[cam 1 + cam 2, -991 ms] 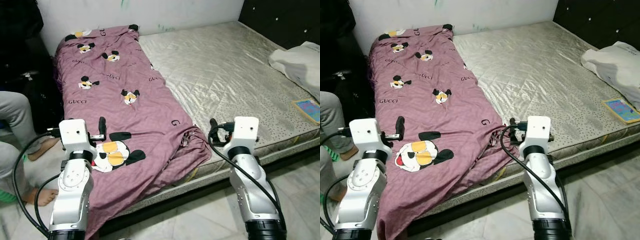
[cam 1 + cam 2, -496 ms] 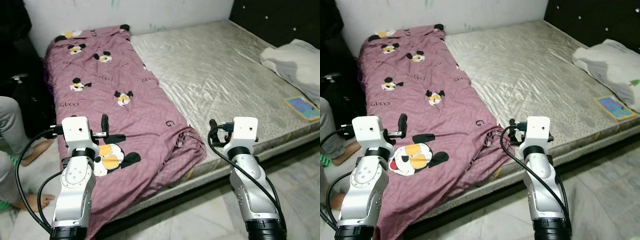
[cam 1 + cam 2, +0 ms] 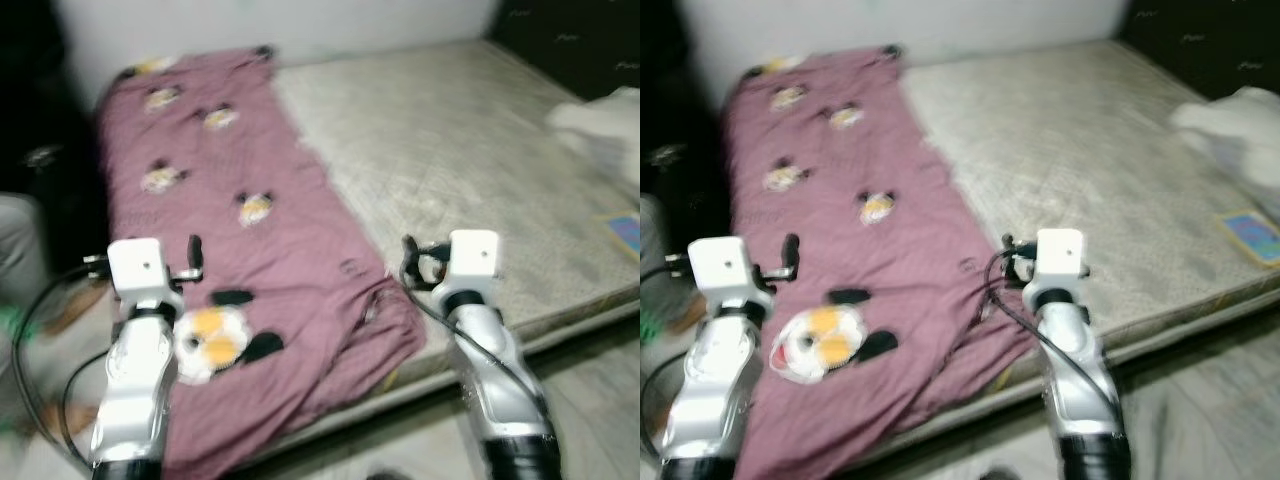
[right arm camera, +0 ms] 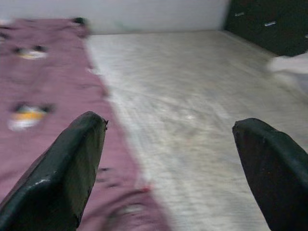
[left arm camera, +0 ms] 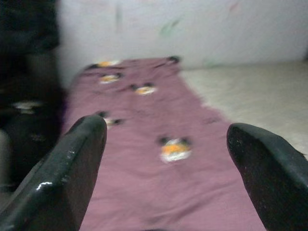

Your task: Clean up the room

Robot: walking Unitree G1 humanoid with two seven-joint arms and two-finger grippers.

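the head views are blurred. a bed (image 3: 480,150) with a bare grey quilted mattress stretches ahead, its long edge facing the robot, against a pale wall (image 3: 300,20) at the far end. a purple blanket (image 3: 250,250) printed with cartoon mouse figures lies along the left part of the mattress, running from the wall end to the near edge, where it bunches into folds and drapes over the side toward the floor (image 3: 590,400). on the right end of the bed sits a white pillow (image 3: 1230,125), and just nearer than it, close to the bed's edge, lies a small flat blue item (image 3: 1252,235), too blurred to identify. a dark headboard (image 3: 1200,40) stands behind the pillow.

the left hand (image 3: 193,262) is raised over the near part of the blanket, apart from it; in the left wrist view its two black fingers (image 5: 72,163) are spread wide with nothing between them, the blanket lying beyond. the right hand (image 3: 408,262) is raised well above the bed, near the bunched corner of the blanket at the near edge of the bed; in the right wrist view its fingers (image 4: 67,168) are likewise spread wide and empty, with the blanket's edge and the bare mattress beyond.

at the far left, beside the bed, part of a person's grey-clad leg (image 3: 18,250) is in view.
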